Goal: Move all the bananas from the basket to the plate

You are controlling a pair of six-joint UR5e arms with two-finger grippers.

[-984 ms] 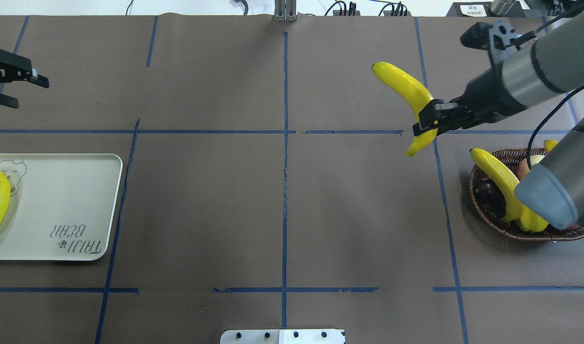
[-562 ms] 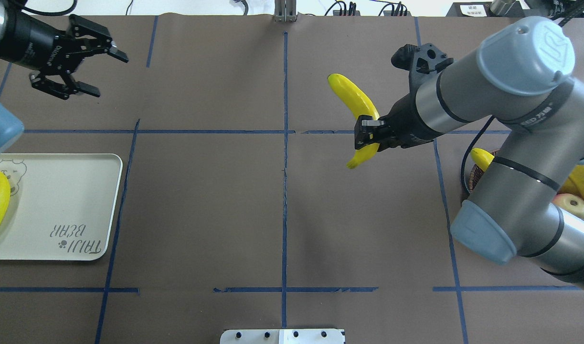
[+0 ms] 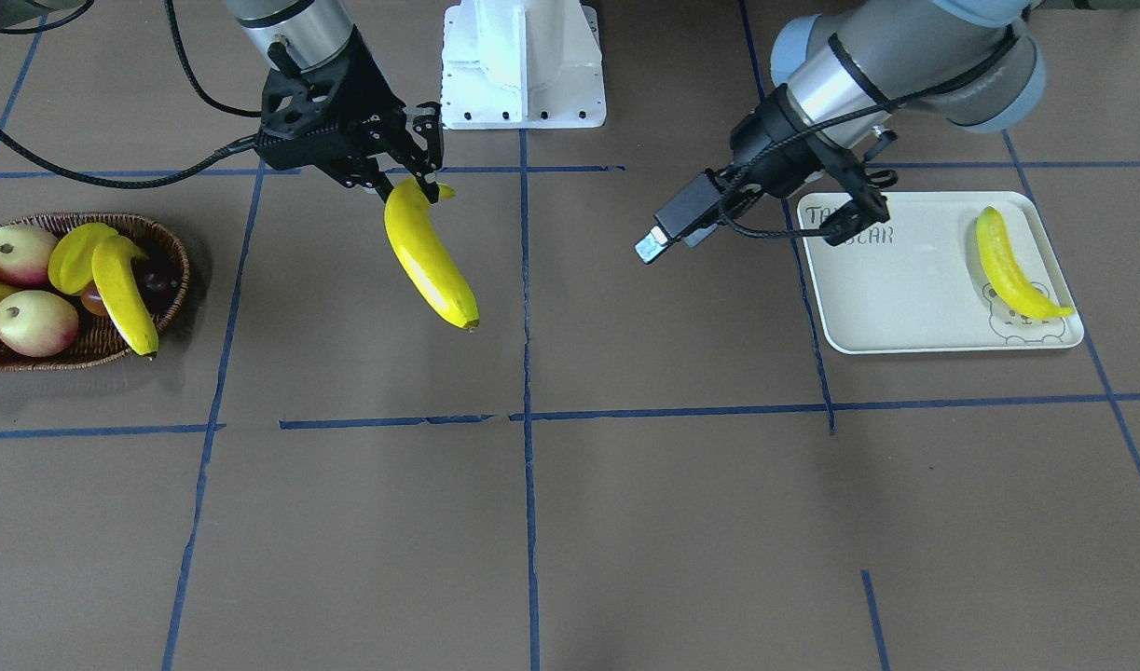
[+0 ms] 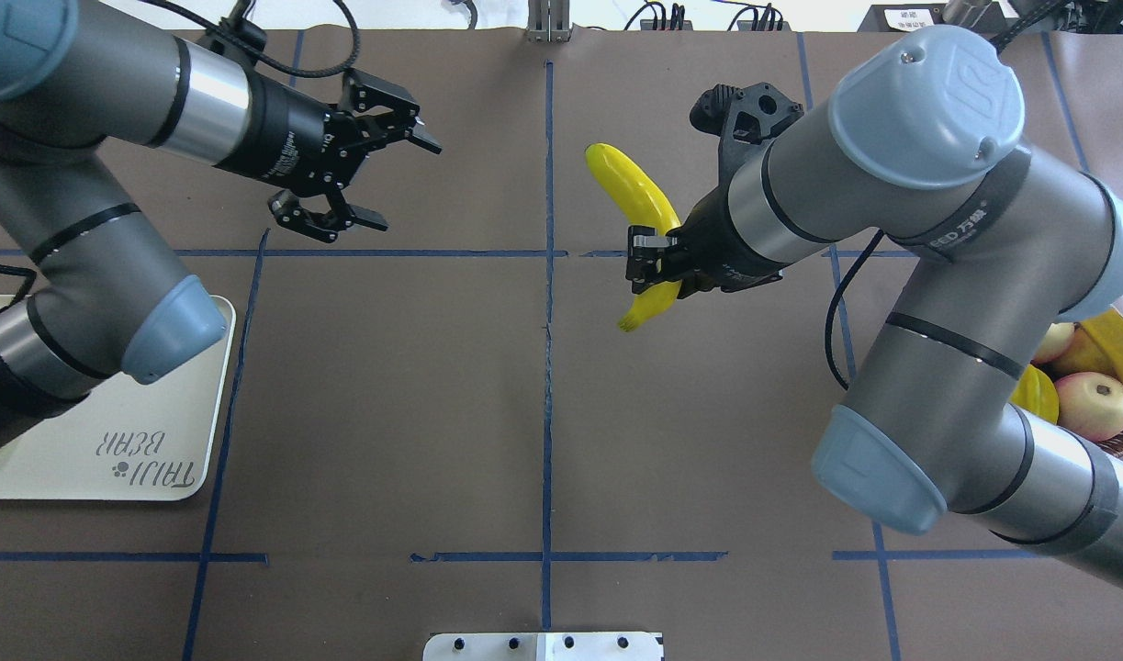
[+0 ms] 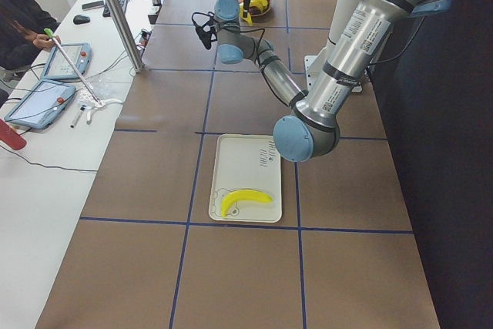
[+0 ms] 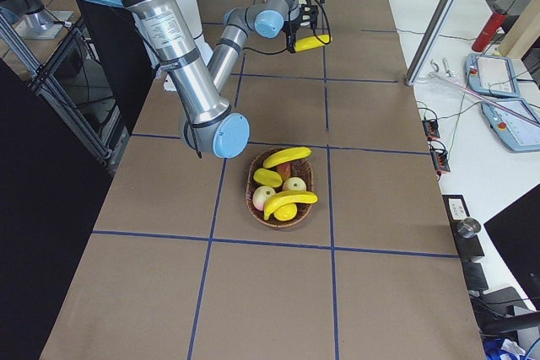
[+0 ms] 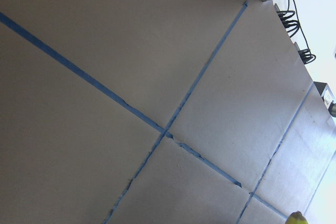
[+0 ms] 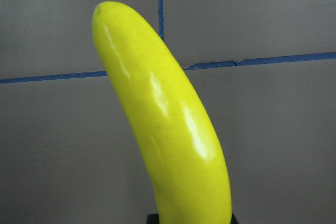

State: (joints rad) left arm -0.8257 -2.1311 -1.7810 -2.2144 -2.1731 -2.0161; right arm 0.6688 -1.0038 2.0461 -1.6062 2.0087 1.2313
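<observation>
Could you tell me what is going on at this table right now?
The robot is carrying fruit from the basket to the plate. Its right gripper holds one banana in the air near the middle of the table, while the left gripper is open and extended towards it, apparently for a hand-over. Another banana lies on the plate, and two more bananas sit in the basket among other fruit.

Yellow banana; brown woven basket
</observation>
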